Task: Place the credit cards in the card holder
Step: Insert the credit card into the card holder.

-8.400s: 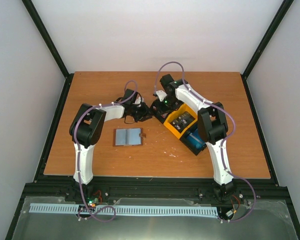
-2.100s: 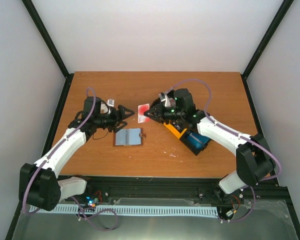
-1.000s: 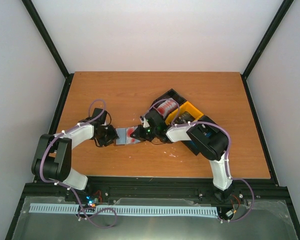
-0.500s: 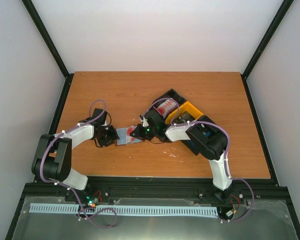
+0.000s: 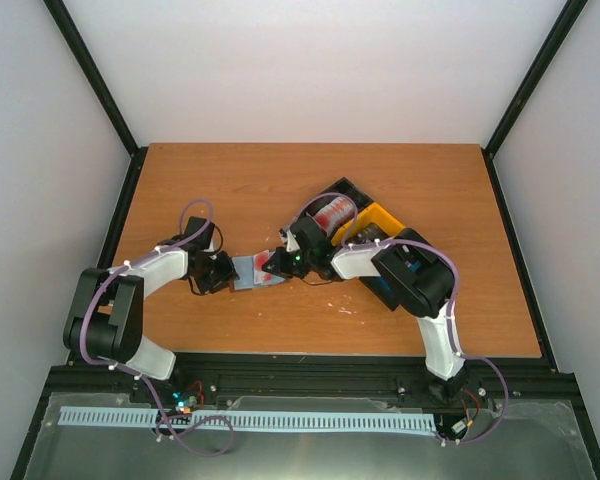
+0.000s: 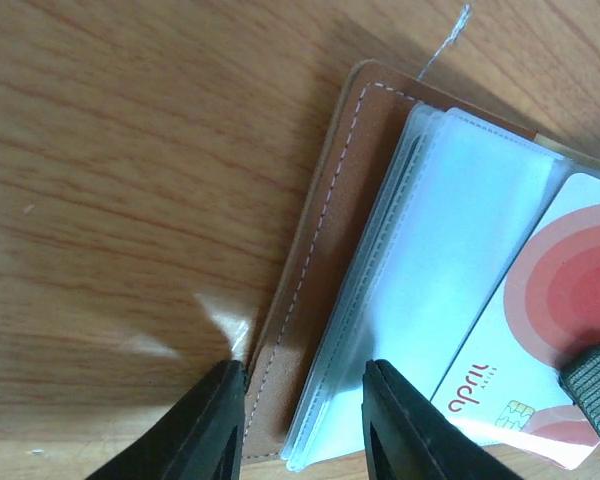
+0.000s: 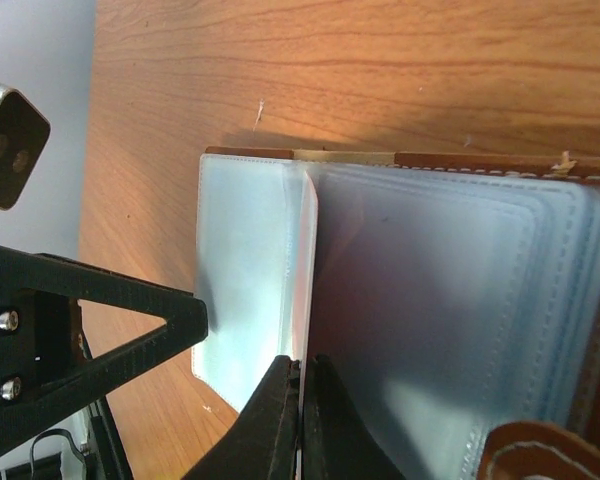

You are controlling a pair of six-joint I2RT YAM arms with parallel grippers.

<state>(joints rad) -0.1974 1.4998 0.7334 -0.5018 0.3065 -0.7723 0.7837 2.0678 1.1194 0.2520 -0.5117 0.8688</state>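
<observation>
Right gripper (image 7: 302, 368) is clamped on one red-and-white card (image 7: 307, 262). On its wrist feed I see the card edge-on, a thin pale line running straight out from the closed fingers and in among the clear sleeves (image 7: 430, 300) of the card holder (image 7: 500, 160).

From overhead, the holder lies open and flat on the tabletop (image 5: 280, 180), left of the middle and nearer the near edge than the far one. Its long axis runs left to right, roughly parallel to the near edge. The snap-tab end is toward the right arm and the plain leather end toward the left arm. The card sits over the holder's right half.

On the left wrist feed the card's printed face shows, red rings on white with the chip low in the picture. Its leading edge lies parallel to the holder's stitched leather end.

Left gripper (image 6: 305, 380) stands over that stitched end with its fingers (image 6: 215, 420) apart. One is on the bare wood just outside the leather, and the other is over the sleeve stack, with the leather border between them. I cannot tell whether they are pinching the border or only straddling it.

Spare cards (image 5: 332, 212) sit in a black bin (image 5: 347, 184) toward the far right, touching a yellow bin (image 5: 382, 211).
</observation>
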